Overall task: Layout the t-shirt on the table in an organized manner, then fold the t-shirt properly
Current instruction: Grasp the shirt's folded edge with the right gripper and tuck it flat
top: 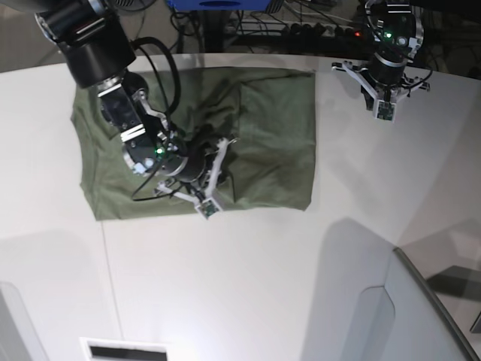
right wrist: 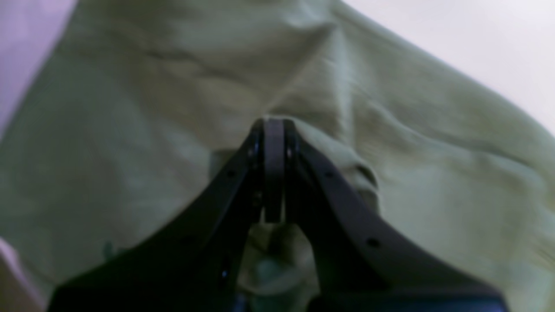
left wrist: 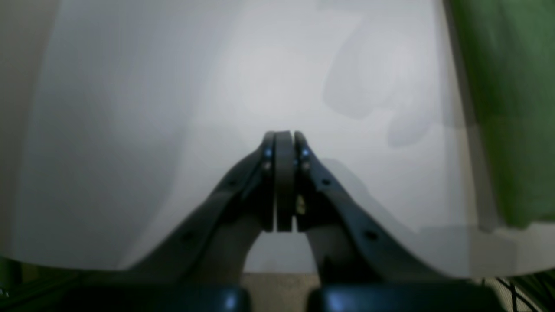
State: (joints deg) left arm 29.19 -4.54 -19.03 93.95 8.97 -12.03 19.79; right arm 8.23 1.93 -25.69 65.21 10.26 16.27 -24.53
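One t-shirt (top: 248,128) is seen, spread olive-green on the far left part of the white surface (top: 248,278), partly doubled over and creased. Two tools are counted. The right tool (right wrist: 273,125) is clenched and pressed down among the folds near the shirt's middle; whether a pinch of cloth is caught between its tips cannot be told. The left tool (left wrist: 284,136) is clenched on nothing and is held over bare surface just beside the shirt's edge. The folding step is judged to be in hand. For the next move, a clean grip on an edge and a smoothing of the creases are called for.
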